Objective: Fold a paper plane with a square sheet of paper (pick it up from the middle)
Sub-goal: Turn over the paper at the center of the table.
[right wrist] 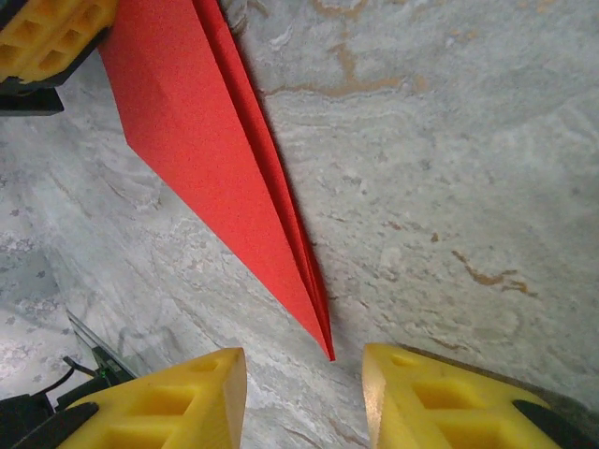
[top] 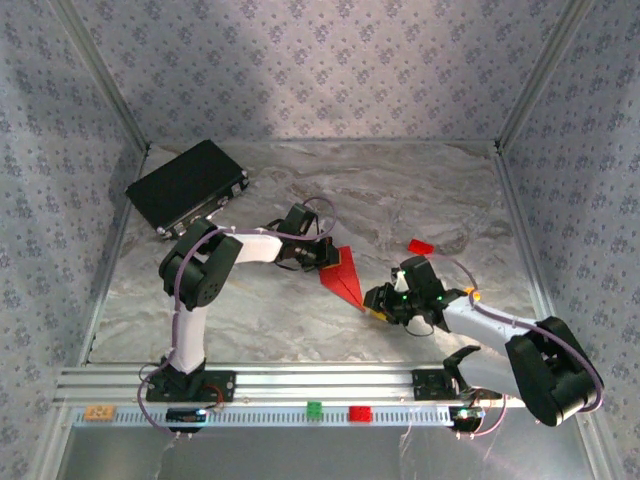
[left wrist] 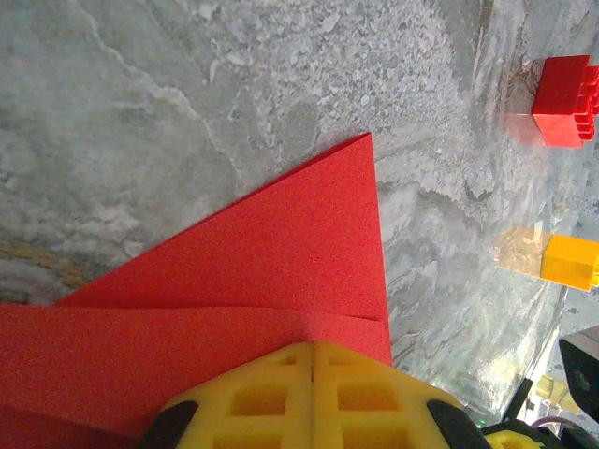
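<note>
Nearest the arms' bases, the right jaws stood released, a clear gap between their yellow pads (right wrist: pixel 178 398), and the sharp nose of the paper plane (right wrist: pixel 211 164) pointed into that gap, touching neither side. Further out, the left jaws were clenched on the plane's wide tail, pressed together over the red layers. The dart lay between the two arms near the middle of the counter (top: pixel 400 190). Whether its nose rested on the marbled surface or hung just above it could not be told.

The fold looked finished, so the step in hand was judged to be the release. It would go best if the right arm backed straight off along the line of the nose and did not sweep sideways, since a brush against so fine a tip would likely bend it. The left grip would need to hold the tail level until the paper sat flat, and then open without dragging, because thin folded paper springs apart easily.

The right wrist camera gave detail that was lost at overhead distance: several stacked edges running down the long side to the point. The left wrist camera gave the shut seam of its pads (left wrist: pixel 271 393), a flap edge crossing the tail, and beyond it a small red block (left wrist: pixel 564 101) and an orange block (left wrist: pixel 573 262). Overhead came the wider layout, with a black box (top: pixel 188 185) at the far left corner, well apart from the plane.
</note>
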You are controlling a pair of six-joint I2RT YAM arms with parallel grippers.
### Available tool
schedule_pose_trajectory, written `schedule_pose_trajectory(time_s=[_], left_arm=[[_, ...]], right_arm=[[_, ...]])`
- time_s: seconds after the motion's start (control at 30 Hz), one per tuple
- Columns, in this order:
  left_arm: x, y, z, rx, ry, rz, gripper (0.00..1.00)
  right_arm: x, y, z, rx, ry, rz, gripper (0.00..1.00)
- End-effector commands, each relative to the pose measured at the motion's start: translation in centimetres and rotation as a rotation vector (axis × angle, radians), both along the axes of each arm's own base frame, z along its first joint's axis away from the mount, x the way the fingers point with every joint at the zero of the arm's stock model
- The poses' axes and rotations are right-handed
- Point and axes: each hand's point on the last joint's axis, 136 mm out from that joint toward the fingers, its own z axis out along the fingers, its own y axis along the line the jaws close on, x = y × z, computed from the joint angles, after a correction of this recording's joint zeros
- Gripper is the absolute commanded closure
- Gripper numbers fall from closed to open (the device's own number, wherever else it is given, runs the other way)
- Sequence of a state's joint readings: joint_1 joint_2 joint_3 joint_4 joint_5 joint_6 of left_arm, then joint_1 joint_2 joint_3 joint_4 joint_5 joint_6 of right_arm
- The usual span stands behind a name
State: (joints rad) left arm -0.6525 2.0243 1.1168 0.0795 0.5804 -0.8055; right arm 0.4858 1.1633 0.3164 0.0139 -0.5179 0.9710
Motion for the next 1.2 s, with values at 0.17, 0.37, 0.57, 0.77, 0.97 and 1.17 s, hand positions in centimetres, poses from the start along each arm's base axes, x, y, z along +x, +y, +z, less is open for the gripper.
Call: schedule_pose_trajectory(time_s=[0.17,0.37,0.57,0.77,0.97,1.17], left_arm=[[-1.1,1.9,-2.8,0.078,0.071,0.04,0.98],[-1.2,2.0,-2.8,0.077,0.07,0.041,0.98],[-1.2,2.0,-2.8,0.077,0.072,0.042,0.98],[-1.1,1.9,-2.9,0.073,0.076,0.041,0.98],[-1.1,1.9,-2.9,0.074,0.08,0.04,0.98],[-1.1,1.8,-2.8,0.07,0.08,0.039,0.98]], right_arm=[[0.3,0.3,0.4,0.018,0.0,-0.002,0.62],[0.3,0.2,0.2,0.015,0.001,-0.003,0.62],[0.3,0.5,0.2,0.021,0.003,0.01,0.61],[0.2,0.7,0.3,0.028,0.004,0.016,0.61],[0.4,0.9,0.3,0.042,0.003,0.019,0.59],[0.7,1.8,0.4,0.074,0.007,0.04,0.6]])
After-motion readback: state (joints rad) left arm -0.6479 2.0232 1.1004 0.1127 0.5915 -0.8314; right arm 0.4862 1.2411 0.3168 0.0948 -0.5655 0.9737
